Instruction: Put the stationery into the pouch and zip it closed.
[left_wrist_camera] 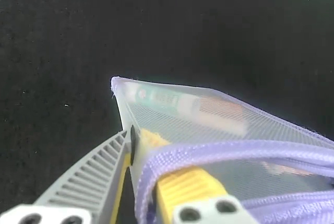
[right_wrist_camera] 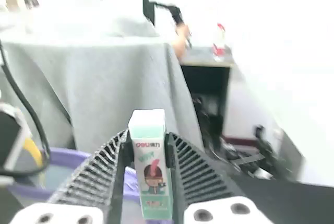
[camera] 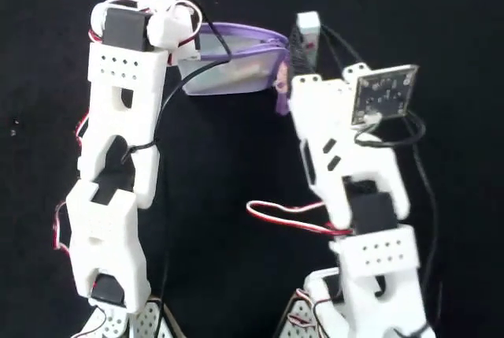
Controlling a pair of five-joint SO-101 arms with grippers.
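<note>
Ribbed fingers of the right gripper [right_wrist_camera: 148,148] pinch an eraser [right_wrist_camera: 150,177] upright by its long sides. It looks light and stiff, its sleeve probably slick, so a mid-body hold suits it. Beyond, the left gripper [left_wrist_camera: 138,140] is clamped on the pouch [left_wrist_camera: 224,130] wall near a corner, one finger inside, one outside. Soft mesh will likely sag; holding by the purple zip tape [left_wrist_camera: 209,153] should be firmer. Pouch hangs at upper centre of the high view, a stick [left_wrist_camera: 188,106] inside.

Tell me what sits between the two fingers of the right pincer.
An eraser in a white and green sleeve stands upright, clamped between the right pincer's fingers, as the right wrist view shows.
</note>
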